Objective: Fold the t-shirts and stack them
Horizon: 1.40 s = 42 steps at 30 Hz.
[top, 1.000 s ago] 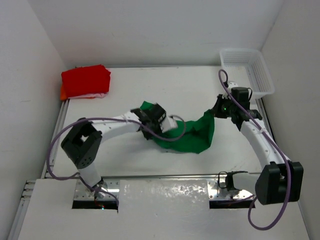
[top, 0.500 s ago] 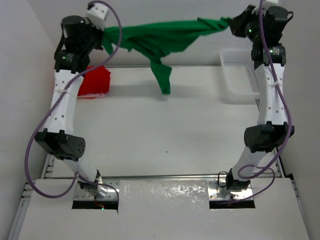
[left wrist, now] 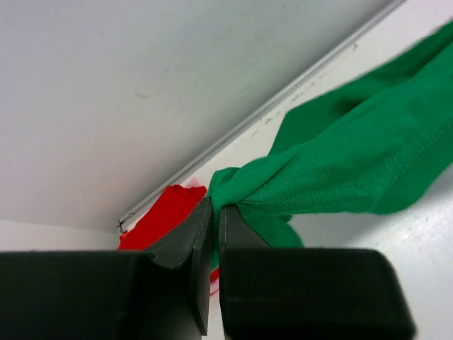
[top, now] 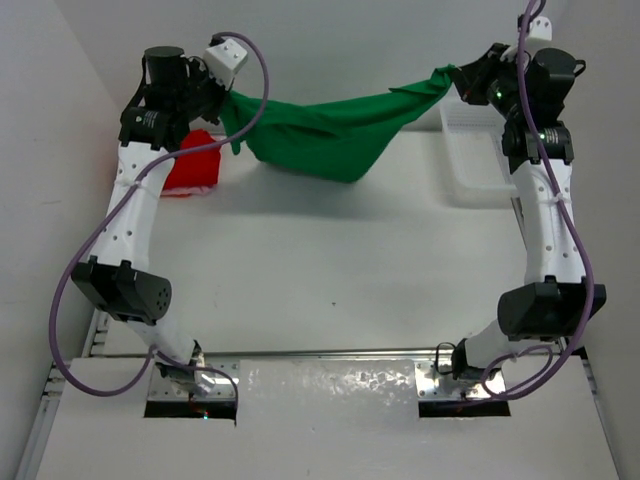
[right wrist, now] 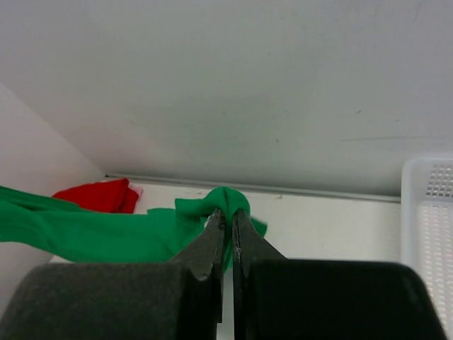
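Observation:
A green t-shirt hangs stretched in the air between both raised arms, sagging in the middle above the table's back. My left gripper is shut on its left end; in the left wrist view the cloth bunches at the left gripper's closed jaws. My right gripper is shut on the right end, and the right wrist view shows a green fold pinched at the right gripper's tips. A folded red t-shirt lies at the back left corner, partly behind the left arm.
A white mesh basket stands at the back right, behind the right arm. White walls close the table on three sides. The arm bases sit on the near edge.
A second ago the green t-shirt lay crumpled on the table with both grippers low on it. Both arms have since lifted it high and pulled it wide; its dangling part has swung up.

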Each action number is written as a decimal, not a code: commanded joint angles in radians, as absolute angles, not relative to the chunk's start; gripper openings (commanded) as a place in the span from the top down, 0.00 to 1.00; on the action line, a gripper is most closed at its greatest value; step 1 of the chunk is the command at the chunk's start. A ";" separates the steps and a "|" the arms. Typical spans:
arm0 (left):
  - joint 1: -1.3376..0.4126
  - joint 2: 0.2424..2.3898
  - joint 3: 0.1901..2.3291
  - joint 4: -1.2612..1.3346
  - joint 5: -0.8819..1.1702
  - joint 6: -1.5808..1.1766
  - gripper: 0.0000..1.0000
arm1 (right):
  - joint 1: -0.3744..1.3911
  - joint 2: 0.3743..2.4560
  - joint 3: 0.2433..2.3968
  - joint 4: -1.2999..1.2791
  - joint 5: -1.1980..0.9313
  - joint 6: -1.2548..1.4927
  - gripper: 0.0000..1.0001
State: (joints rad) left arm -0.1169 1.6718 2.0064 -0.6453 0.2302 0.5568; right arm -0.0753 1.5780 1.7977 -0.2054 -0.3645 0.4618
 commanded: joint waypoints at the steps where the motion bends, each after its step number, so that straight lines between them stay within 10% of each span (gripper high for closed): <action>1: -0.110 1.585 2.023 -0.676 0.252 0.652 1.00 | -0.080 1.496 1.781 -0.144 -0.371 0.434 1.00; 13: -0.110 1.534 1.966 -0.782 0.261 0.614 1.00 | -0.080 1.404 1.689 -0.150 -0.393 0.426 1.00; 25: 0.032 1.729 2.678 -0.553 -0.244 0.302 1.00 | 0.348 1.217 1.573 -0.198 -0.581 0.400 1.00; 36: -0.180 1.896 2.299 -0.316 0.011 0.415 1.00 | 0.459 1.094 0.939 0.267 -0.546 0.873 1.00; 42: -0.518 1.951 2.163 -0.361 -0.075 0.534 1.00 | 0.457 1.094 0.894 -0.009 -0.375 0.652 1.00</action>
State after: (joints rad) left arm -0.3508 2.0239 2.1818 -0.3714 -0.0750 0.4629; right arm 0.4545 1.1328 0.8623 0.0425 -0.4808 0.7353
